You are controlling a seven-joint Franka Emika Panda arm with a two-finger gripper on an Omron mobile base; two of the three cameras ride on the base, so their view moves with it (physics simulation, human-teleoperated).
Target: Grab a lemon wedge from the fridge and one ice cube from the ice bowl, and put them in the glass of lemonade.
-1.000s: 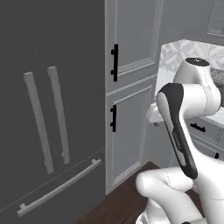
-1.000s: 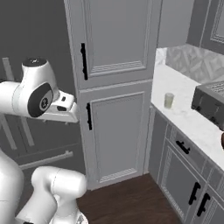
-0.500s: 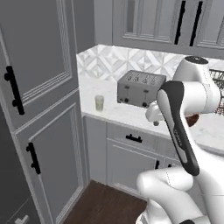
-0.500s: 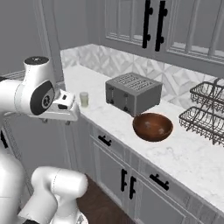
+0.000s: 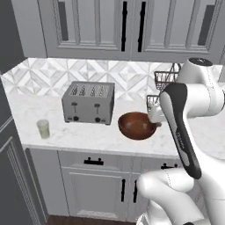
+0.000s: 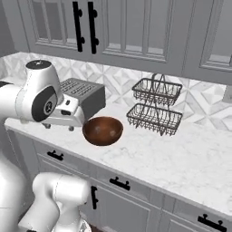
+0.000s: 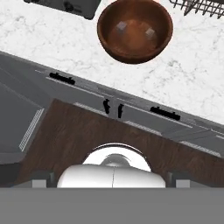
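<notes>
We are seeing the ice bowl (image 7: 135,29) sitting on the counter (image 7: 52,48) beside the toaster (image 5: 88,103), well apart from our fingers (image 7: 43,179), which are standing wide and holding nothing.

The glass of lemonade (image 5: 43,128) is sitting left of the toaster.

My arm (image 5: 184,118) was glossy white and rounded, with a dark band along one link and grey joint caps.

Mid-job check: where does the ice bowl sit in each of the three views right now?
Left base view: ice bowl at centre, right of the toaster.
Right base view: bowl left of centre, between toaster and wire rack.
Hand view: bowl at top centre.
Shared landmark: the toaster.
</notes>
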